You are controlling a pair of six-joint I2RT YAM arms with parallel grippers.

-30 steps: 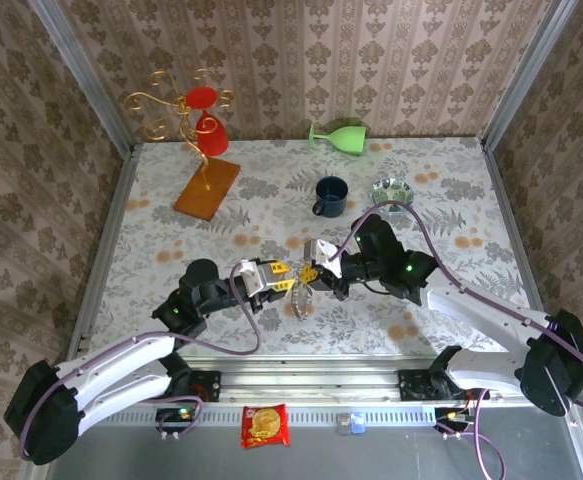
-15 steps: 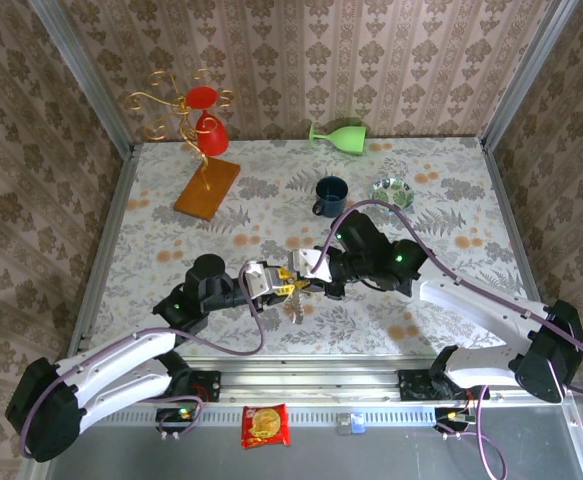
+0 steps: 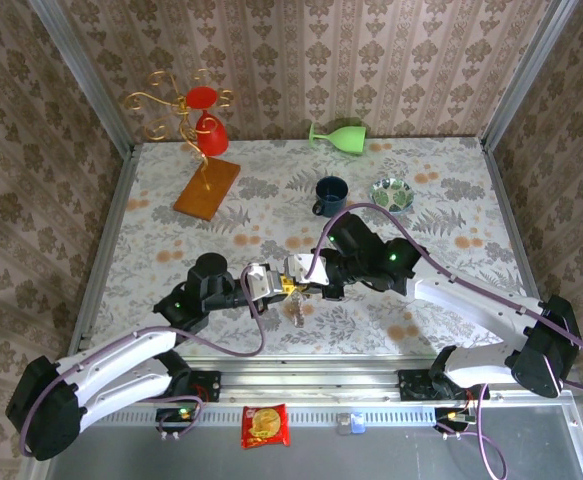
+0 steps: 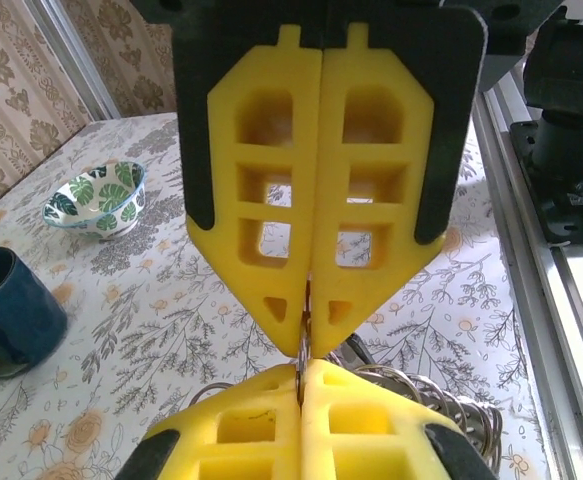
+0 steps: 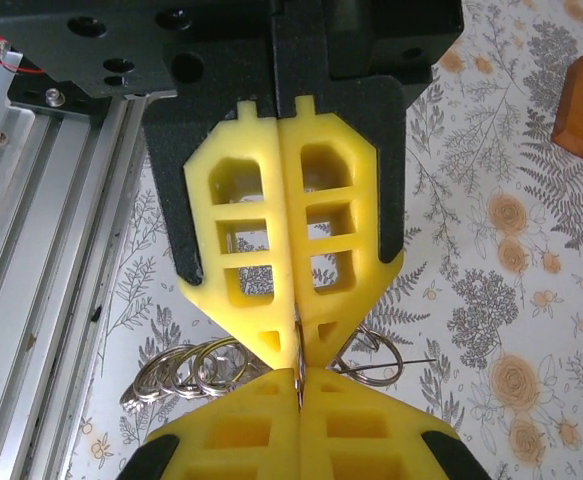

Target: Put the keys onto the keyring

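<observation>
The counter (image 3: 171,250) carried a floral-printed cover and was enclosed by patterned wallpaper and metal framing. I took the blue mug (image 3: 330,196), upright toward the back, as my reference. Its interior read dark, and I could not make out any contents. A leaf-patterned bowl (image 3: 392,190) sat upright just right of the mug. A green goblet (image 3: 337,134) lay on its side behind the mug. A gold wire stand (image 3: 186,110) holding a red goblet (image 3: 209,132) stood well left of it.

In front of the mug, the left fingers (image 4: 261,150) and right fingers (image 5: 246,197) met tip to tip. Both pairs were pressed fully together with a thin metal edge nipped at the tips; I could not tell which piece it was. The keyring (image 3: 297,305) hung just beneath that meeting point, beside bunched rings (image 5: 186,368).
</observation>
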